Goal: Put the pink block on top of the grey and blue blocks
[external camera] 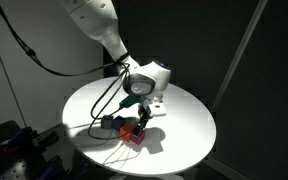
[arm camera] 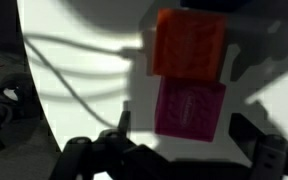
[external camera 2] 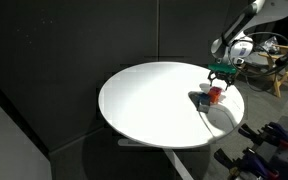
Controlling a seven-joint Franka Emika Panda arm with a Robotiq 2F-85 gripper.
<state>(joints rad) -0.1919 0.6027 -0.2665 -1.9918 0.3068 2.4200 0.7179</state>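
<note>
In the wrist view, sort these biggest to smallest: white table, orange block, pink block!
Biggest: the white table.
Then the orange block and the pink block: they look about the same size, so I won't rank them.

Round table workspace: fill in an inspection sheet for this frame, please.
Surface: round white table, harshly lit, strong shadows.
Job's things: pink block beside the orange block; grey and blue blocks next to them.
Clutter: orange block only.
Grippers: gripper open, fingers either side of the pink block, holding nothing.
Cables: black cable looping from the arm.
Surroundings: black backdrop.
</note>
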